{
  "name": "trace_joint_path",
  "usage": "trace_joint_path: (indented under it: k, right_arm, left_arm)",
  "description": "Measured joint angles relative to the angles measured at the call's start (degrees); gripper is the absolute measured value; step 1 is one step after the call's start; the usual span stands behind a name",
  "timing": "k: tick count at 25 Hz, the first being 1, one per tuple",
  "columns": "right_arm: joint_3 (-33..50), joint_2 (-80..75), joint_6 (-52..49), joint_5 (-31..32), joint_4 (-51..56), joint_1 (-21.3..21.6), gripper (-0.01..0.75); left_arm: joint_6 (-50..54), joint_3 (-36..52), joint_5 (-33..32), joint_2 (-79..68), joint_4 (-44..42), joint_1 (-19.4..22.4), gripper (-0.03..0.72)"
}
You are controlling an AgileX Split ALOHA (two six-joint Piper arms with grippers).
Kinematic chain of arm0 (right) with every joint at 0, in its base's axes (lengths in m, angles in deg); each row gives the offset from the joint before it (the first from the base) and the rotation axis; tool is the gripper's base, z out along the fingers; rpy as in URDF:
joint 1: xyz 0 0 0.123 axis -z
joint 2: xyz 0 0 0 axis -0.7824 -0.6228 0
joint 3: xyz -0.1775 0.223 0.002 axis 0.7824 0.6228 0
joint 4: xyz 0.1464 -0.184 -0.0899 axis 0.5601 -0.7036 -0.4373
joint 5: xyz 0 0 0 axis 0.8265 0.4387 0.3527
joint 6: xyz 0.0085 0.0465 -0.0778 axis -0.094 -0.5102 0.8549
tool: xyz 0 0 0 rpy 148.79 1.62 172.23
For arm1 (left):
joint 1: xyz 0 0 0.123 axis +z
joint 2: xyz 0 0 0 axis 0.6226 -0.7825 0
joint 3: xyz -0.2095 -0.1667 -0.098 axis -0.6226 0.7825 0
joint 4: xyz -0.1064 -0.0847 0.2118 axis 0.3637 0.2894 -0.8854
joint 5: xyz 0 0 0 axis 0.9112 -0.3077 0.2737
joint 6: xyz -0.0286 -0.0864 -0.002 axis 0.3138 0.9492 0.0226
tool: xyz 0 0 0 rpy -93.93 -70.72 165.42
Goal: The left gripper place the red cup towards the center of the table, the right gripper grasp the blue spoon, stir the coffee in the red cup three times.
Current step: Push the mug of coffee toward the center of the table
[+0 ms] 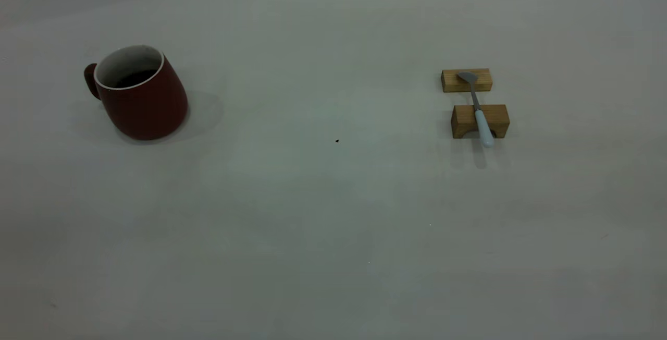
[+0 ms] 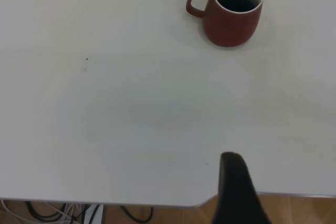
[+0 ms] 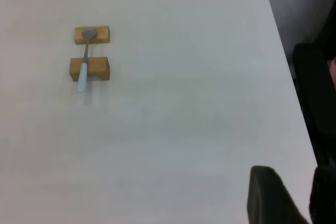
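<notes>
The table (image 1: 333,235) lies wide and bare under me; neither of my arms shows in the exterior view, so nothing is yet begun.

The red cup (image 1: 141,92) sits out at nine o'clock from the table's centre, upright, its handle turned toward the far left edge; the coffee (image 2: 234,2) is a dark flat disc well below the white rim. I judge it heavy and rigid, glazed and a little slick, and breakable — and the liquid will slosh if I jerk it. I would close on the loop handle or across the wall, low, and slide or lift it level.

Two wooden blocks (image 1: 479,120) stand at three o'clock; the blue spoon (image 1: 477,108) bridges them, bowl on the far block, pale handle overhanging the near one. It looks light, stiff and thin; the raised handle end is the place to pinch.

My left gripper (image 2: 237,190) hangs near the table's edge, well apart from the cup, holding nothing; my right gripper (image 3: 273,198) likewise, far from the spoon — how wide either stands I cannot tell.
</notes>
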Motion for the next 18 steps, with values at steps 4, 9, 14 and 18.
trace_joint_path:
  k: [4,9,14,18]
  right_arm:
    - [0.00,0.00,0.00,0.00,0.00,0.00,0.237]
    - [0.00,0.00,0.00,0.00,0.00,0.00,0.237]
    - [0.00,0.00,0.00,0.00,0.00,0.00,0.237]
    - [0.00,0.00,0.00,0.00,0.00,0.00,0.237]
  left_arm:
    - [0.18,-1.90,0.92,-4.74,0.00,0.00,0.521]
    - [1.60,-2.86,7.20,-19.24,-0.09,0.00,0.521]
    - [2.84,-2.86,16.01,-36.43,-0.02,0.00,0.521]
    - [2.85,-4.64,25.91,-50.91,-0.02,0.00,0.521]
